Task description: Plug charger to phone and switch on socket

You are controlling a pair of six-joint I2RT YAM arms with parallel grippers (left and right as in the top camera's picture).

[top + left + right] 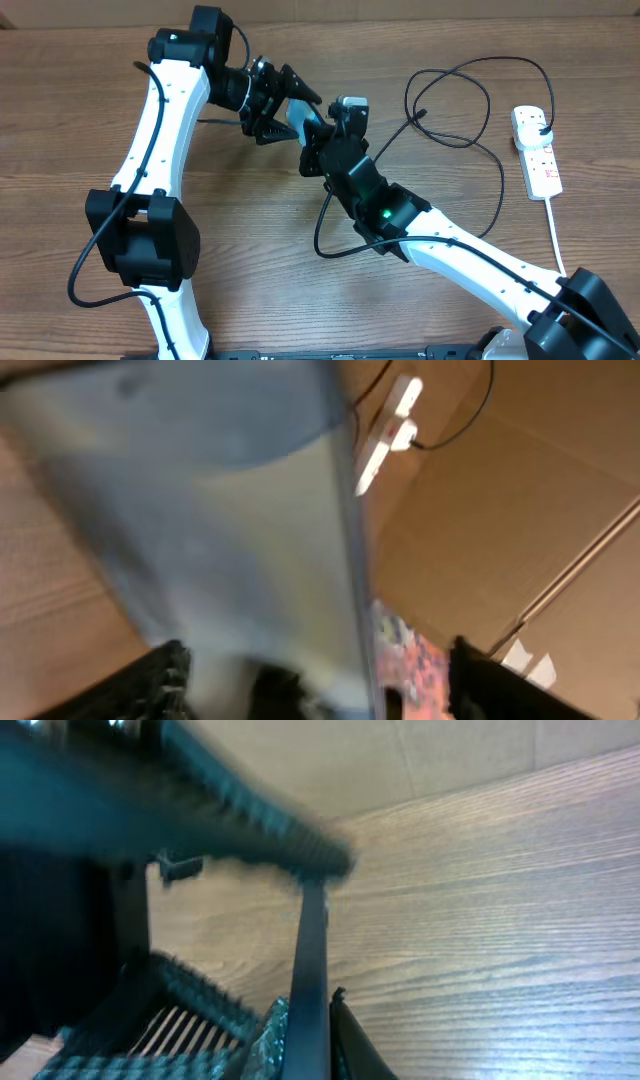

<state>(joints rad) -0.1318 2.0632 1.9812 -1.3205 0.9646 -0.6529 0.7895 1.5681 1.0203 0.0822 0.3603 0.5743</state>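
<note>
Left claw [285, 105] lets go of the phone [300, 122], lifted off the worktop [250, 260]; right claw [330, 125] closes on it. Hold phone steady, line up charger [450, 120] tip squarely. Socket [535, 150] sits far right.

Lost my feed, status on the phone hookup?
Left hand letting go of phone. Right hand closing on phone's edge. Charger cable loops toward socket. Nothing blocking.

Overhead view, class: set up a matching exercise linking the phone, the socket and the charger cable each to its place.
Things:
1. phone
2. socket
3. charger cable

Places:
A. looped on the table between the arms and the strip
B. at the table's right edge
C. held up between the two grippers

Pairs: 1-C, 2-B, 3-A
</note>
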